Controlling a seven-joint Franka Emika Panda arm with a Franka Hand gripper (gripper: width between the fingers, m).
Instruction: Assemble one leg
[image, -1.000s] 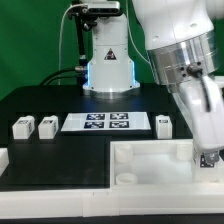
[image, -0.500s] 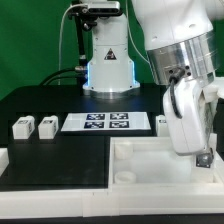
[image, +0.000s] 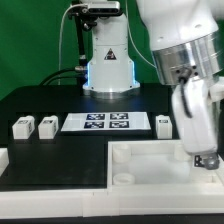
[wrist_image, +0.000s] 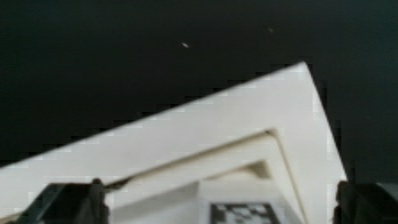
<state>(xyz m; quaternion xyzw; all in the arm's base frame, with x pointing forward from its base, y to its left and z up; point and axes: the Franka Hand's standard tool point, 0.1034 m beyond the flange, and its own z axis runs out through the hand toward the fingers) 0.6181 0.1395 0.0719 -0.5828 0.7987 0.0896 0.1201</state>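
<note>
Table (image: 60, 155): black top. On it: two legs (image: 21, 128) (image: 47, 126), marker board (image: 106, 123), third leg (image: 164, 124). White tray (image: 150, 170) at front.

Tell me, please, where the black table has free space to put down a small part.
The widest bare patch is the black table between the two legs and the white tray piece. Another lies behind the marker board. It is crowded at the exterior view's right, where the pincer hangs over the tray.

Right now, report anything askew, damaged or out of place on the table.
Nothing stands out. Two legs lie on their sides beside the marker board, a third at its other end. The hand hovers over the white tray piece.
</note>
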